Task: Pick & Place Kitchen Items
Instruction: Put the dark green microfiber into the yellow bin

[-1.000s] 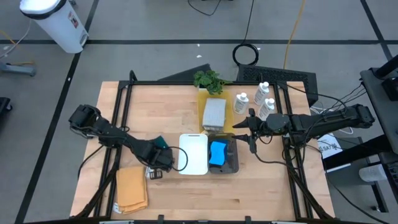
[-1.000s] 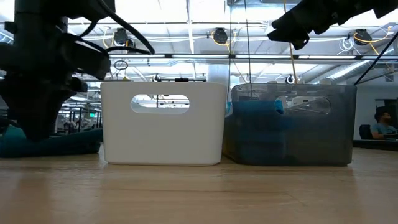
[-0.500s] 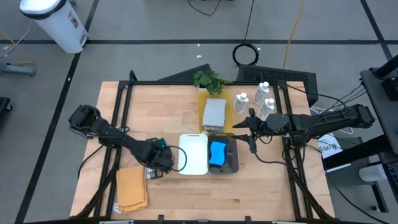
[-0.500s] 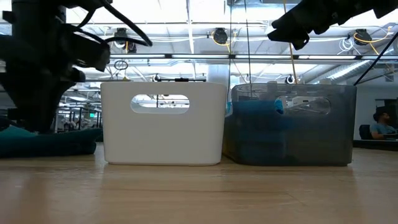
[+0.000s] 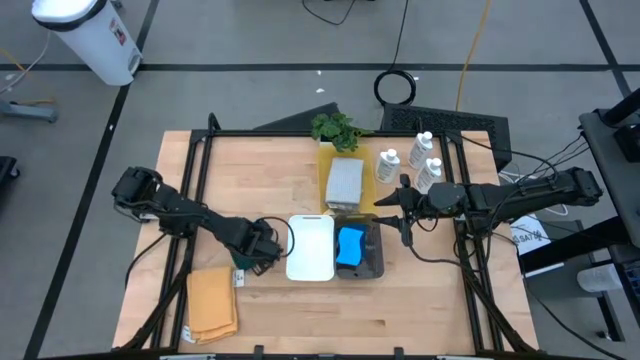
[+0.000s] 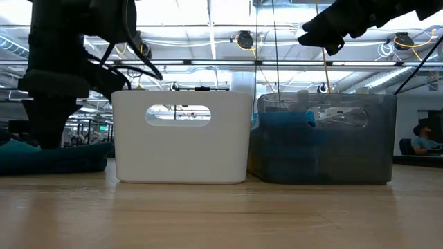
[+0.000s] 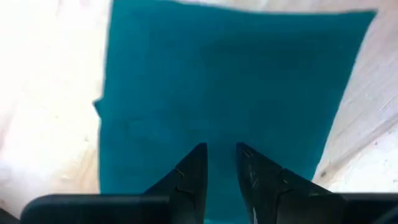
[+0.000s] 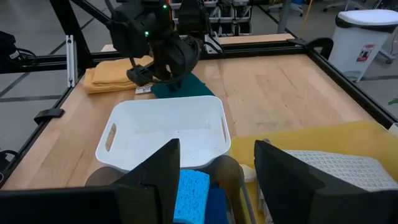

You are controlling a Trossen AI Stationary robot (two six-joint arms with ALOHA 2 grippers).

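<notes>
A dark green cloth (image 7: 217,81) lies flat on the table just left of the white bin (image 5: 312,247); it also shows in the low view (image 6: 55,158). My left gripper (image 5: 265,240) hangs over it, pointing down, fingers (image 7: 199,168) a narrow gap apart and holding nothing. My right gripper (image 5: 403,210) is open and empty, held above the table at the dark bin's far right corner. Blue sponges (image 5: 350,247) lie in the dark bin (image 5: 375,262). An orange-tan cloth (image 5: 212,302) lies at the near left. A grey cloth (image 5: 345,182) rests on a yellow mat (image 5: 325,158). Three white bottles (image 5: 424,160) stand at the far right.
A leafy plant (image 5: 335,128) stands at the far edge behind the yellow mat. The white and dark bins stand side by side mid-table. A black frame (image 5: 190,170) runs along the table's edges. There is bare wood at the near right (image 5: 420,310) and the far left (image 5: 250,170).
My left gripper has moved a little toward the far edge, ending over the dark green cloth, which stays flat on the table. My right arm has kept still.
</notes>
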